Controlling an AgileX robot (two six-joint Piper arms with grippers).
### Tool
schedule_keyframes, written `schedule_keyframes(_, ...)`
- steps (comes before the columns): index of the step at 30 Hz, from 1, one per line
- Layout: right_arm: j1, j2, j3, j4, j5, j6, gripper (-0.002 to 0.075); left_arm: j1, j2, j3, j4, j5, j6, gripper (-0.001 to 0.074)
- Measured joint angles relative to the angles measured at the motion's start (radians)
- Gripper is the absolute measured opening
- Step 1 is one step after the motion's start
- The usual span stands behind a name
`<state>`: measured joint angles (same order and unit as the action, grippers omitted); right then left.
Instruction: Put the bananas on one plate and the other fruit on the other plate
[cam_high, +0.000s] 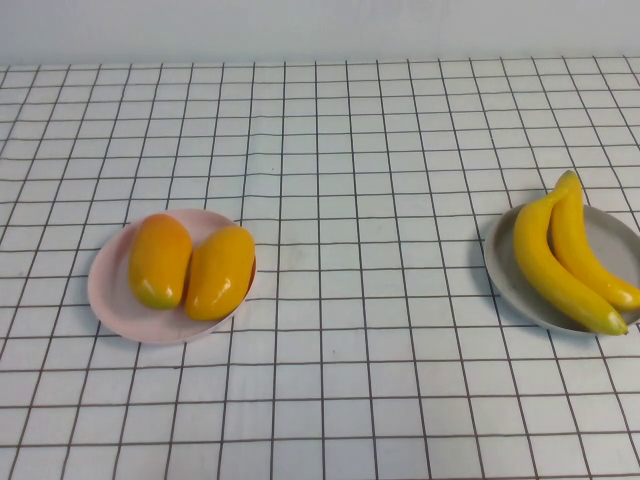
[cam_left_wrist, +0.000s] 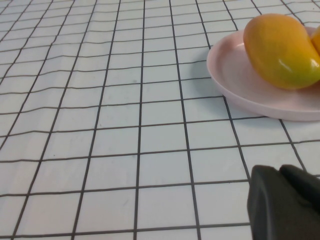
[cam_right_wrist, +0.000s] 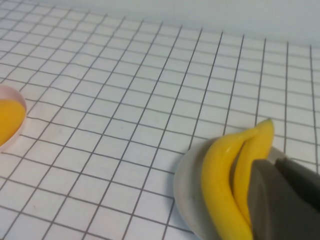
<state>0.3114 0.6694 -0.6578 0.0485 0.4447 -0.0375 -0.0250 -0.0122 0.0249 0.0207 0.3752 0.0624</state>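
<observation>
Checked cloth (cam_high: 330, 130) across the whole table, black grid on white, a few soft wrinkles.

On the robot's left, pink plate (cam_high: 105, 295), round and shallow, near the front half of the table. On the right, well apart from it, grey plate (cam_high: 615, 235), its right edge cut by the frame.

On the grey plate, two bananas, side by side and touching. Outer banana (cam_high: 548, 265) curving from the far rim down to the near rim, tip at the plate's edge. Inner banana (cam_high: 580, 250) tucked against it, yellow tip pointing off to the right. Stems together at the far side.

On the pink plate, two mangoes, lying lengthwise next to each other and touching. Left mango (cam_high: 160, 260) with a greenish patch at its near end; right mango (cam_high: 220, 272) leaning out over the plate's right rim.

Both sorted, then: bananas on grey, mangoes on pink.

Left gripper (cam_left_wrist: 287, 205) out of the high view, dark shape low over bare cloth just short of the pink plate; fingers pressed together, nothing between them.

Right gripper (cam_right_wrist: 287, 197) likewise out of the high view, hovering near the grey plate, well above the bananas; fingers closed up, empty, gripping no fruit.
</observation>
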Motion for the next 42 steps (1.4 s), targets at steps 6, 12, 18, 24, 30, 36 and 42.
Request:
schedule_keyframes(6,-0.001,-0.306,0.122,-0.032,0.054,-0.024,-0.0015,0.0,0.0,0.0,0.0,0.0,0.0,-0.0002)
schedule_keyframes(12,-0.001,-0.532,0.255,-0.217,0.122,0.204,-0.0015,0.0,0.0,0.0,0.0,0.0,0.0,-0.0002)
schedule_keyframes(18,-0.001,-0.627,0.392,-0.323,0.094,0.329,-0.0016,0.0,0.0,0.0,0.0,0.0,0.0,-0.0002)
schedule_keyframes(24,-0.001,-0.634,0.505,-0.333,-0.089,0.341,-0.0016,0.0,0.0,0.0,0.0,0.0,0.0,-0.0002)
schedule_keyframes(30,-0.044,-0.676,0.665,-0.27,-0.194,0.343,-0.0016,0.0,0.0,0.0,0.0,0.0,0.0,-0.0002)
schedule_keyframes(36,-0.266,-0.677,0.684,-0.247,-0.199,0.309,-0.0016,0.0,0.0,0.0,0.0,0.0,0.0,-0.0002)
schedule_keyframes(42,-0.356,-0.677,0.684,-0.238,-0.171,0.3,-0.0016,0.0,0.0,0.0,0.0,0.0,0.0,-0.0002)
